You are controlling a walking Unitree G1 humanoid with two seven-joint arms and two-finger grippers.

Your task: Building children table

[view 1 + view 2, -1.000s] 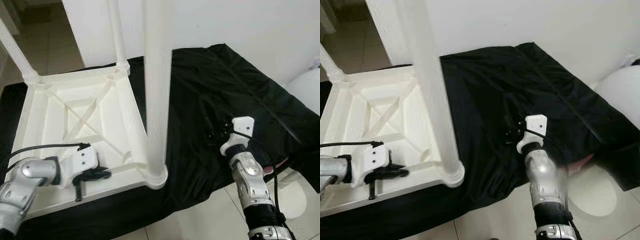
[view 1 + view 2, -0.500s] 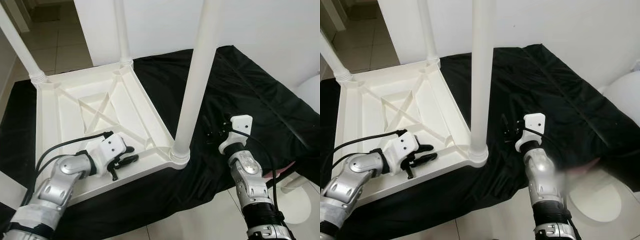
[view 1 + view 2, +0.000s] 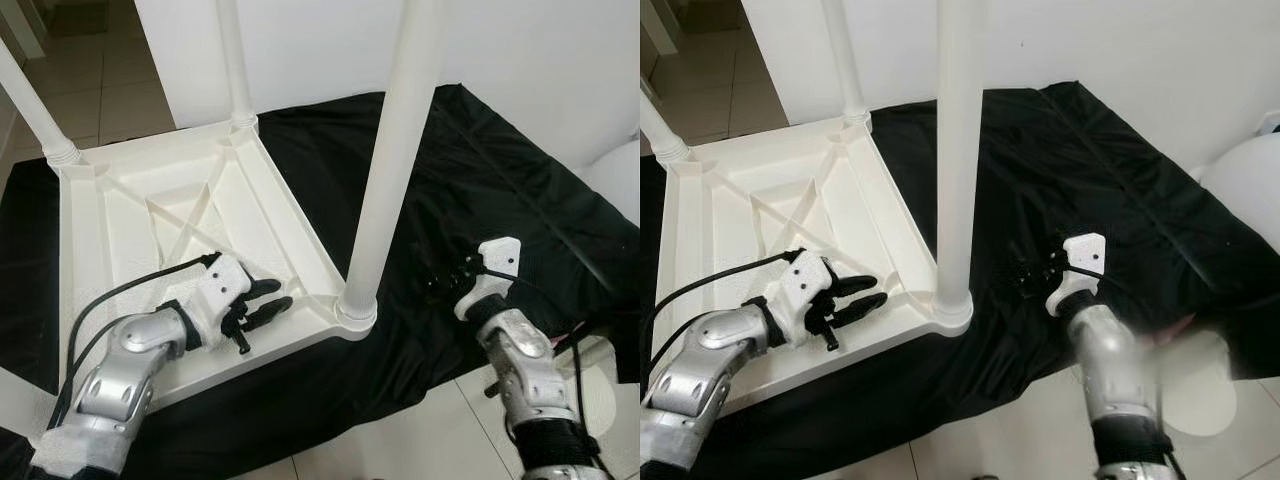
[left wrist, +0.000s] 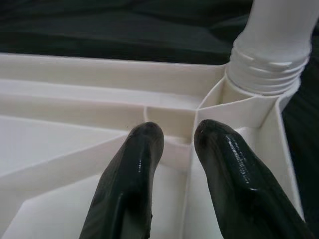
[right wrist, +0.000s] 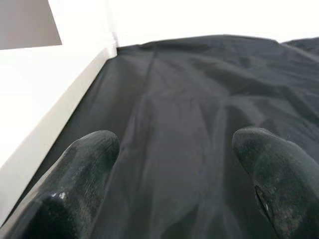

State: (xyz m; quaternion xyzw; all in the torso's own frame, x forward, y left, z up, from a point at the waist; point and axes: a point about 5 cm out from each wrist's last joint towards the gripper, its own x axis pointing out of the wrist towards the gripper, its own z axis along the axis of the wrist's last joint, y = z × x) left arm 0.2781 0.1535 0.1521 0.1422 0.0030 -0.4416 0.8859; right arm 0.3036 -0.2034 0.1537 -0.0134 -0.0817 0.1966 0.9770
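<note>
**All four legs in, no corner bare**

The upturned white table top (image 3: 170, 215) lies on a black cloth (image 3: 480, 190). The left gripper (image 3: 262, 303), slightly parted and empty, hovers beside the nearest screwed-in leg (image 3: 390, 170). The right gripper (image 5: 174, 149) hangs spread over cloth (idle). Next, probably: drawing the left gripper back.

Head stereo pair looks forward and down from above; both eyes share the upturned white table (image 3: 170, 215) at frame left and black cloth (image 3: 1110, 190) at right. Left wrist cam sits very close behind its pincer (image 4: 178, 137), facing the table's leg socket (image 4: 264, 74). Right wrist cam looks low along the cloth toward the wall (image 5: 224, 17).
</note>
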